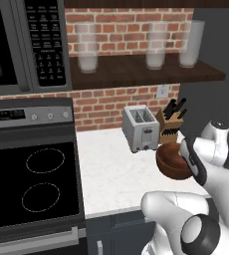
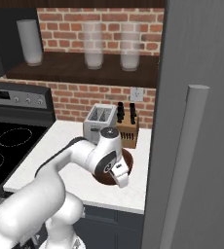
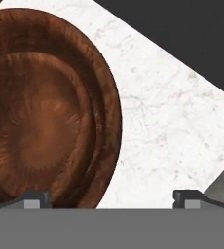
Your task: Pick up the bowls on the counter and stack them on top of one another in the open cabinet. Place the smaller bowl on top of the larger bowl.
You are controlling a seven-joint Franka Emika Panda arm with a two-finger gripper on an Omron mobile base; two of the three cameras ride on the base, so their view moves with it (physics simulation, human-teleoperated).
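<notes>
The surface point(image 1: 111, 169) was flat white stone with faint grey veins, and it sat on dark grey cupboard fronts. Near its right end, close to the front edge, sat a round, shiny bowl point(image 1: 172, 162) of dark red-brown wood. In the hand view the bowl point(image 3: 46, 112) showed soft rings in its grain, and a second curved edge lay inside its rim; I could not tell if that was another bowl sitting in it or just a step in the wood. Behind the bowl stood a boxy silver toaster point(image 1: 140, 128) with two slots on top, and just beside the toaster was a light wooden knife block point(image 1: 170, 122) with black handles sticking up. Above them ran a dark brown wooden shelf point(image 1: 136, 72) with a rough red brick wall at its back, and three tall, cloudy glasses point(image 1: 88, 48) stood on it. To the left was a smooth black glass stove point(image 1: 32, 184) with thin white circles. The pincer point(image 3: 111, 197) hung right over the bowl's rim with its two small dark tips spread wide apart. One tip point(image 3: 34, 198) sat over the bowl and the other over the white stone, and it gripped nothing.
</notes>
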